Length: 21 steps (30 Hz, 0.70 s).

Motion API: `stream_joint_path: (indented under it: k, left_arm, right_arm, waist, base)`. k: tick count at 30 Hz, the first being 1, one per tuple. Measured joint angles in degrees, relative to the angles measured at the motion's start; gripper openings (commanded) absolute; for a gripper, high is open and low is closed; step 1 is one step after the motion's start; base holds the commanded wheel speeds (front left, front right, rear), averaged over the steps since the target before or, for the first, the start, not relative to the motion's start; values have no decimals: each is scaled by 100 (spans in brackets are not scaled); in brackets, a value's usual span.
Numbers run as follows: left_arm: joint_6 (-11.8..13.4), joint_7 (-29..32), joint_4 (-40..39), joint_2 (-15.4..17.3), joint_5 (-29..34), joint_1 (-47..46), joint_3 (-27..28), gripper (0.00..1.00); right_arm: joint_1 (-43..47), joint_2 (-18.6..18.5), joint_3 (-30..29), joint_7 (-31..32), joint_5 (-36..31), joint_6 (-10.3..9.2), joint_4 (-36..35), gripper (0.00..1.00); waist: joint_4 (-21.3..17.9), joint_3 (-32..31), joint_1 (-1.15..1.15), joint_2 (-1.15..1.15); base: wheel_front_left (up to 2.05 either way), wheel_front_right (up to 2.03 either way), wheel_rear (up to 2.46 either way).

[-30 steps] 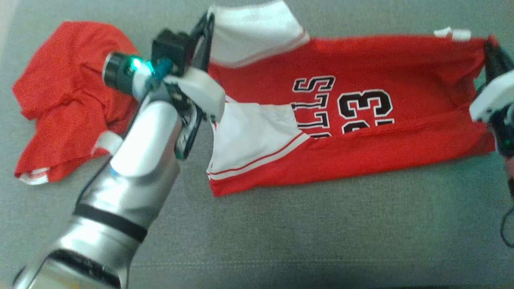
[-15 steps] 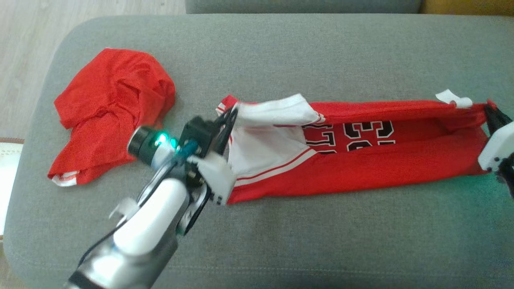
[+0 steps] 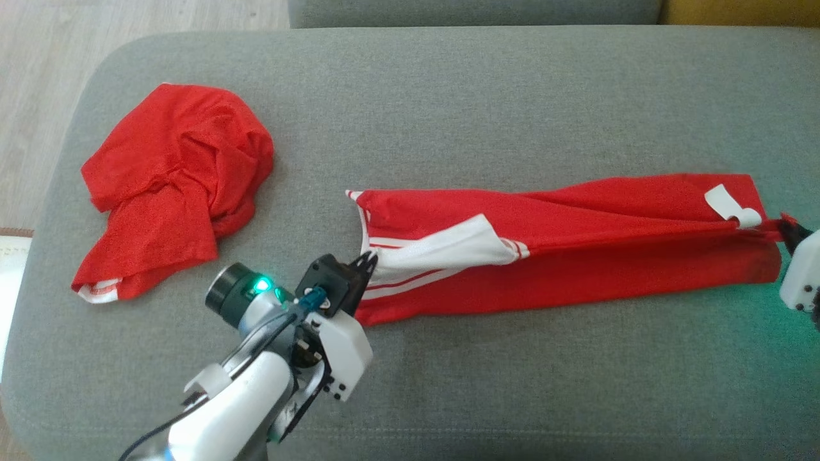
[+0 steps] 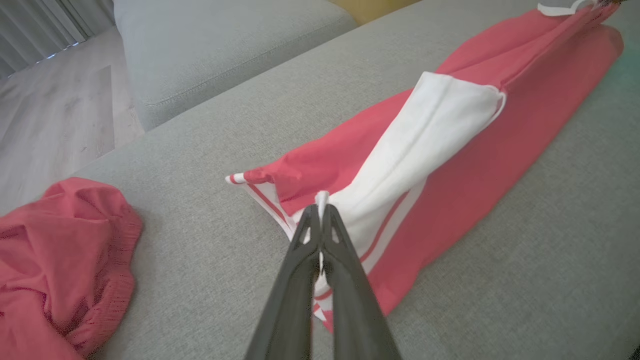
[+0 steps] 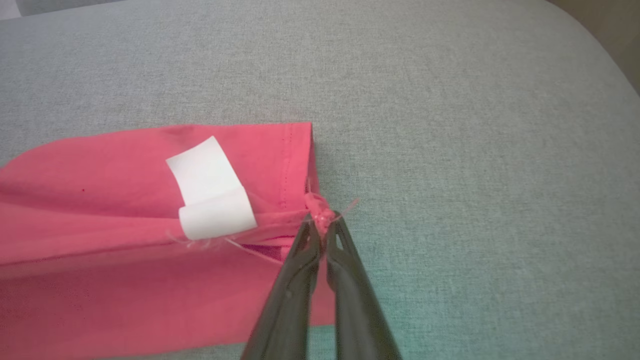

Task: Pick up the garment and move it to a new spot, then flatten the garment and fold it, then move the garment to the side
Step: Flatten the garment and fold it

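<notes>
The garment (image 3: 576,256) is a red jersey with white sleeves and stripes, lying as a long band across the grey cushion, its front printing folded out of sight. My left gripper (image 3: 369,259) is shut on the white sleeve edge at the band's left end; the left wrist view shows the garment (image 4: 450,150) stretching away from that gripper (image 4: 321,207). My right gripper (image 3: 789,229) is shut on the red hem corner at the right end. In the right wrist view the gripper (image 5: 322,217) pinches a bunch of the garment (image 5: 125,225) beside a white label (image 5: 210,190).
A second, crumpled red garment (image 3: 173,186) lies at the cushion's left end. The grey cushion (image 3: 480,384) has bare room in front of and behind the band. Wooden floor (image 3: 38,64) lies past the left edge, another cushion (image 3: 474,9) at the back.
Both grippers have drawn the held edge of the garment toward me, folding it over so the printing is covered. The head camera has also shifted back.
</notes>
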Motion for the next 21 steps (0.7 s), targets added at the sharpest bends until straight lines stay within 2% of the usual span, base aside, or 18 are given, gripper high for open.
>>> stream_joint_path:
  k: [10,11,12,13,14,15,21]
  left_arm:
    - [-22,94,332,-32,41,19,-110,0]
    - [-36,107,386,-41,40,19,-120,0]
    - [-45,146,436,-49,40,19,-130,0]
    - [-44,149,475,-52,40,20,-144,38]
    - [-25,148,494,-52,40,20,-145,85]
    - [11,140,508,-53,40,19,-137,100]
    - [285,-142,613,-98,-109,20,114,100]
  right_arm:
    - [226,-66,90,404,0,0,-315,0]
    - [239,-74,101,420,0,0,-364,21]
    - [256,-79,94,423,8,0,-402,100]
    - [274,-91,88,428,11,0,-455,100]
    - [291,-98,60,427,49,0,-513,100]
    - [299,-98,16,425,99,0,-576,100]
    - [300,-90,-259,170,260,0,-901,100]
  waist:
    - [-13,81,0,0]
    - [-24,83,0,0]
    - [-36,80,0,0]
    - [-47,75,0,0]
    - [-60,66,0,0]
    - [-72,57,0,0]
    - [-109,-11,0,0]
  base:
    - [0,0,0]
    - [0,0,0]
    - [0,0,0]
    - [0,0,0]
    - [0,0,0]
    - [0,0,0]
    - [0,0,0]
